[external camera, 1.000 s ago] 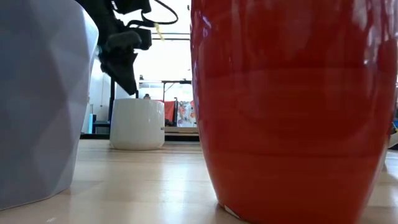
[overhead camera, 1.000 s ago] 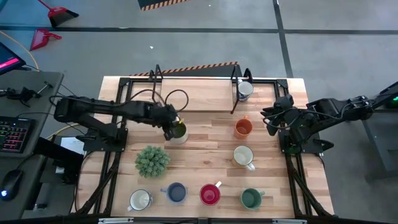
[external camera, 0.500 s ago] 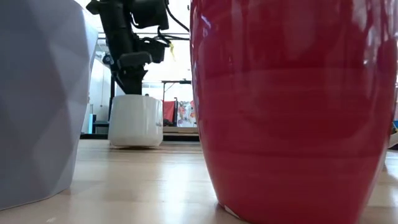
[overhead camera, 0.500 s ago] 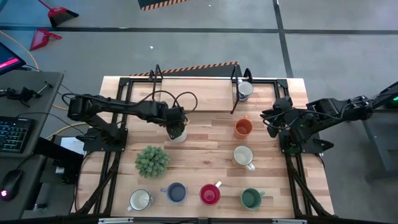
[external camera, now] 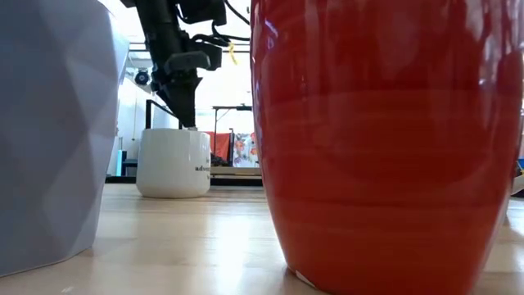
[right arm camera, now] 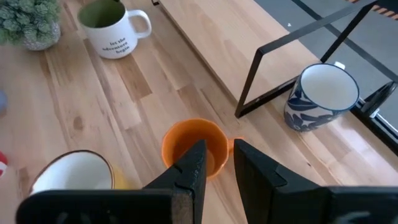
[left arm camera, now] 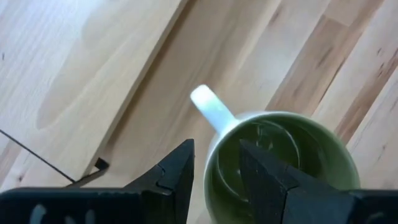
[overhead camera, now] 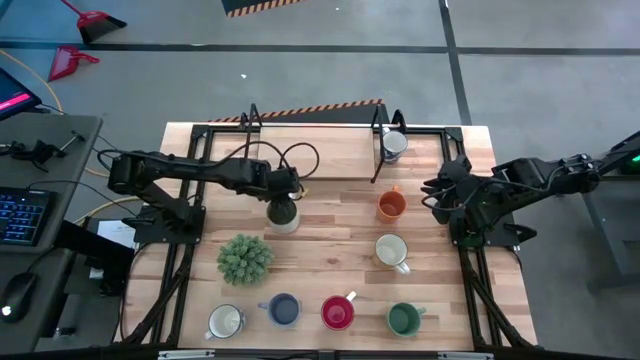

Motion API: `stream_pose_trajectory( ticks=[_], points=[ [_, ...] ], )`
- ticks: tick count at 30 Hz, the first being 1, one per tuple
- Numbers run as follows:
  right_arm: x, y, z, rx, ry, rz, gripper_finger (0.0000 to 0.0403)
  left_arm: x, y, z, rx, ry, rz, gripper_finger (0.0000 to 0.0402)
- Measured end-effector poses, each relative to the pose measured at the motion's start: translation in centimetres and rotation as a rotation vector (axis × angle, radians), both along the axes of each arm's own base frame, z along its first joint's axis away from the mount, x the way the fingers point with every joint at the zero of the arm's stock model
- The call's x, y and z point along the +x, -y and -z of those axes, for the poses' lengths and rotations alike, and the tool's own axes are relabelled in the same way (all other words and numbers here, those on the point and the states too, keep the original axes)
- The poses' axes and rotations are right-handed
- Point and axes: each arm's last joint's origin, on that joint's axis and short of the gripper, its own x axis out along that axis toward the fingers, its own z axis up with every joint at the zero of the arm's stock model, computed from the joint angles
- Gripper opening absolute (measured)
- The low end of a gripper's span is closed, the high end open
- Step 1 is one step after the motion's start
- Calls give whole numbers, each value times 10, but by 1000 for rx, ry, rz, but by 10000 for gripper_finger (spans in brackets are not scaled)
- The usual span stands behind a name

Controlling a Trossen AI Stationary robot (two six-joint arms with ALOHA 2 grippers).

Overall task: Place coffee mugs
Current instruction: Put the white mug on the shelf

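A white mug with an olive green inside stands on the table's middle left, also seen in the low view and the right wrist view. My left gripper is above it, part open around its rim. At the table's right side my right gripper hangs in the air above the orange mug, its fingers slightly apart with nothing between them. A cream mug stands near the orange one. My left gripper has the mug's rim between its two fingers, right beside the handle. One finger is inside the mug and the other outside. The fingers come steeply from above. The mug stands upright with its base on the table.
A bushy plant stands near the olive-lined mug. A white, a blue, a red and a dark green mug line the near edge. A blue-patterned mug stands by the black frame at the far edge.
My left gripper has gone toward the table's right and far side, from the mug's left side to over its far rim, tipping steeper. The mug has turned on the table and slid slightly left; its lettering now shows in the low view. The right wrist has rolled slightly.
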Motion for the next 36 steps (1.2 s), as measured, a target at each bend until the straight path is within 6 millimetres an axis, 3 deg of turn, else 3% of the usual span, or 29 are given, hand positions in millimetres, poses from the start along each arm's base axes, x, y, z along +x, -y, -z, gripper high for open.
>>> stream_pose_trajectory(
  ticks=[10, 23, 36],
  points=[
    [0, 0, 0, 9, -2, -7, 69, -9, 1, 3, -73, -94, 28, 117],
    [0, -1, 0, 28, 6, 4, 69, -9, -13, 9, -99, -126, -16, 152],
    [0, -1, 0, 28, 3, -1, 69, 7, -14, 52, -162, -285, 10, 152]
  ],
)
